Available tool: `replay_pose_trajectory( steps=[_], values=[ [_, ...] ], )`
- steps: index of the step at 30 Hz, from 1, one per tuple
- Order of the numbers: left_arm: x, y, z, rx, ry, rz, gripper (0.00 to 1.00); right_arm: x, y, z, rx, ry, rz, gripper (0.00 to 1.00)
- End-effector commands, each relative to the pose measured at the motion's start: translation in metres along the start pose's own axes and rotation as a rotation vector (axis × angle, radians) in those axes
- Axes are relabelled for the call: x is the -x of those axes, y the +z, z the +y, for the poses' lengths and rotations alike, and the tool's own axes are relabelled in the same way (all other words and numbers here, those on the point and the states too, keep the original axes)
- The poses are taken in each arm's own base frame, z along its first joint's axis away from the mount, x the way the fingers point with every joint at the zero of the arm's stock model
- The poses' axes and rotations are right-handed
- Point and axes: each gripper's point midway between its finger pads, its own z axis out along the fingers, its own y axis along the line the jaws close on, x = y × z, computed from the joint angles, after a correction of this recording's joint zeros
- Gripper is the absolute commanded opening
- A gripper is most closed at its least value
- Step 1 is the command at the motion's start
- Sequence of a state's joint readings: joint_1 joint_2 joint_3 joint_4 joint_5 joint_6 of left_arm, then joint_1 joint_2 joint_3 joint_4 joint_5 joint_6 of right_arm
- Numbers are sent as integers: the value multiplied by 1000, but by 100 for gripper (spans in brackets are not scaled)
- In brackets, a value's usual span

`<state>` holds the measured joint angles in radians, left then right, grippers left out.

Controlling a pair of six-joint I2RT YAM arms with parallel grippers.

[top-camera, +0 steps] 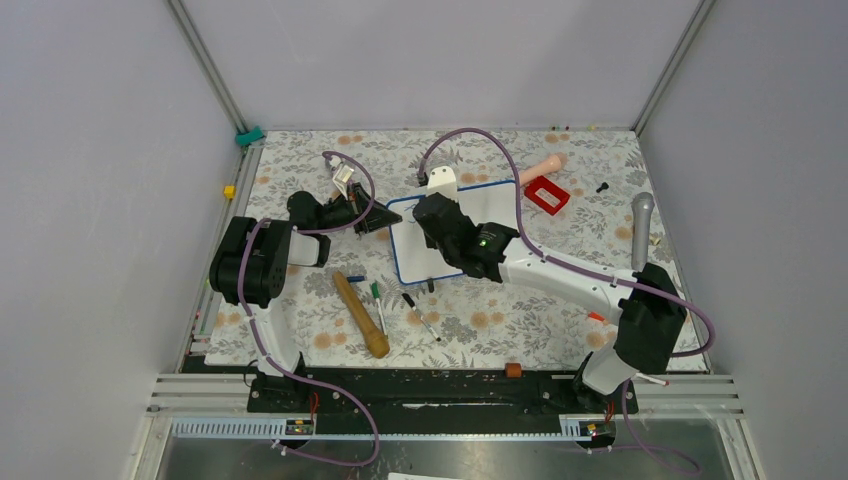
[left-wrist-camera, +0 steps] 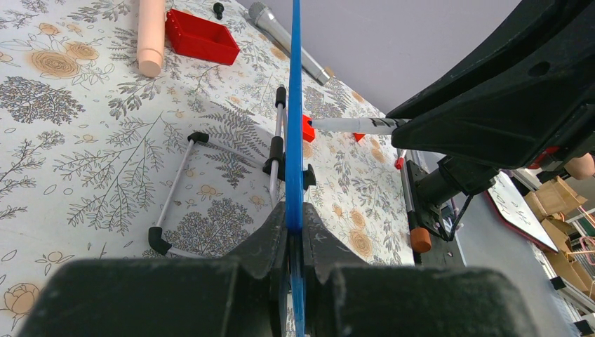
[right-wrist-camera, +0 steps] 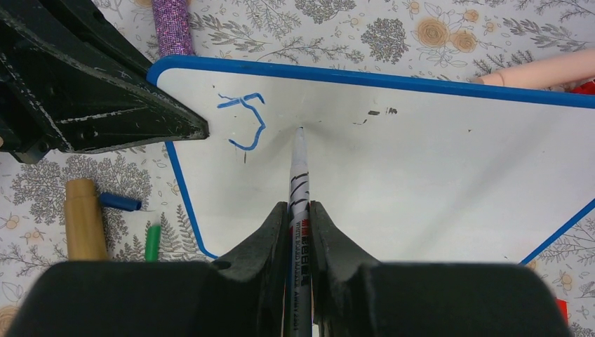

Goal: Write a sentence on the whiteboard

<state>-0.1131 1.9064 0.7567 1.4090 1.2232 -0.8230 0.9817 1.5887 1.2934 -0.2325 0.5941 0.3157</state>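
Left pincer (left-wrist-camera: pixel 295 219): pressed together on the blue frame of the whiteboard (right-wrist-camera: pixel 421 182), gripping its left edge; from the left wrist the board shows edge-on as a thin blue line.
Right pincer (right-wrist-camera: pixel 299 210): clamped on a marker (right-wrist-camera: pixel 299 165) that points away from the wrist, its tip touching the white face.
Whiteboard position: mid-surface, towards the far half, between the two arms. It is tipped up.
Sentence (right-wrist-camera: pixel 245 123): a few blue strokes, a hooked one with short ones at its top, near the board's upper left corner, just left of the marker tip.
Board face: a few small dark specks to the right of the tip.
Beside the board: a glittery purple cylinder (right-wrist-camera: pixel 172 27) past its far edge. A blue cap (right-wrist-camera: pixel 119 202), a green pen (right-wrist-camera: pixel 152 242) and a wooden handle (right-wrist-camera: pixel 83 225) lie off its left side.
Stand (left-wrist-camera: pixel 175 189): thin metal rods with black ends, standing behind the board. It may be joined to the board, but the view is too poor to tell.
Red box (left-wrist-camera: pixel 200 35): open-topped, beyond the board; a small white patch shows inside.
Peach cylinder (left-wrist-camera: pixel 151 35): lying just beside the red box.
Microphone (top-camera: pixel 641 230): near the right edge.
Surface (top-camera: pixel 500 330): covered with a floral cloth.
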Motion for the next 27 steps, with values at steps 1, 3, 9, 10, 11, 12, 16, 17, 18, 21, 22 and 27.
replay_pose_trajectory(
  steps=[1, 3, 9, 10, 11, 12, 16, 17, 18, 21, 22, 27],
  values=[
    [-12, 1, -6, -60, 132, 38, 0, 21, 0, -4, -31, 44, -43, 0],
    [-12, 0, -5, -48, 130, 29, 0, 20, 0, -4, -30, 43, -41, 0],
    [-12, -1, -6, -38, 133, 21, 0, 21, 0, -3, -25, 44, -43, 0],
    [-12, -1, -6, -40, 134, 23, 0, 21, 0, -3, -25, 44, -42, 0],
    [-12, -1, -7, -42, 135, 24, 0, 21, 0, -3, -25, 44, -42, 0],
    [-12, -1, -6, -42, 135, 25, 0, 20, 0, -3, -25, 45, -41, 0],
    [-13, -1, -6, -48, 133, 30, 0, 21, 1, -3, -28, 45, -40, 0],
    [-13, -1, -6, -51, 133, 33, 0, 21, 1, -4, -32, 46, -39, 0],
    [-14, -1, -6, -53, 132, 36, 0, 21, 1, -4, -34, 46, -38, 0],
    [-14, -1, -6, -59, 132, 40, 0, 21, 3, -5, -39, 49, -38, 0],
    [-14, -1, -7, -61, 132, 43, 0, 20, 3, -5, -40, 50, -37, 0],
    [-14, 0, -7, -68, 132, 48, 0, 21, 4, -5, -36, 51, -33, 0]
  ],
)
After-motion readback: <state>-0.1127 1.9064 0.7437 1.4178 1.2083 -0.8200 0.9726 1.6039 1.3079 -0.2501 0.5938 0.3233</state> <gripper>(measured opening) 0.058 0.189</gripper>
